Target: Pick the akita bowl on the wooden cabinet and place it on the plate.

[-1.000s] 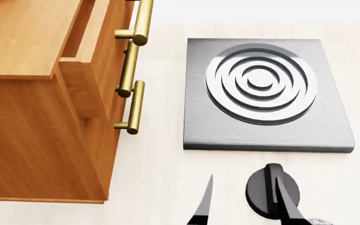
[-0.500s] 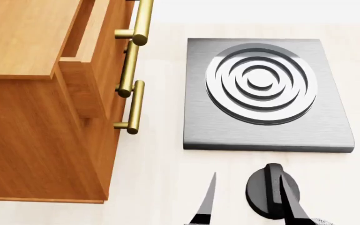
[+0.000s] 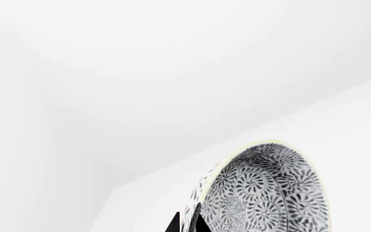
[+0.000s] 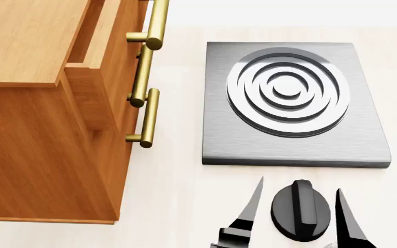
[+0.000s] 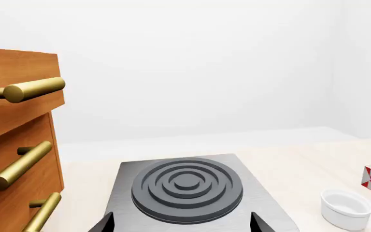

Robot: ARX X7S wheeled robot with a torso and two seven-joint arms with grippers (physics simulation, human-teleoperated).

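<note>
Pale counter (image 4: 178, 196): one wooden cabinet (image 4: 40, 129), one stove (image 4: 291, 103), one cup (image 5: 345, 209)

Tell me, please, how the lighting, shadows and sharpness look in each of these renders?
Head view: even, soft light; the wooden cabinet and the stove are sharp, with only faint shadows on the table. Left wrist view: mostly washed-out white with almost no contrast; only the akita bowl shows a crisp pattern. Right wrist view: clear, no glare, and the white cup is soft-shaded.
</note>
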